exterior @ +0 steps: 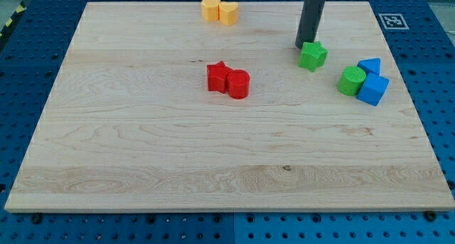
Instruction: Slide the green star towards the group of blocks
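The green star (313, 55) lies on the wooden board (142, 144) at the upper right. My tip (304, 45) sits at the star's upper left edge, touching or nearly touching it. To the star's lower right is a group: a green cylinder (351, 81), a blue block (372, 89) and a blue triangular block (370, 65) behind them. The star stands apart from that group by a small gap.
A red star (218, 77) and a red cylinder (238, 84) touch each other near the board's middle. Two yellow blocks (219, 10) sit together at the top edge. A marker tag (392, 20) lies off the board's top right corner.
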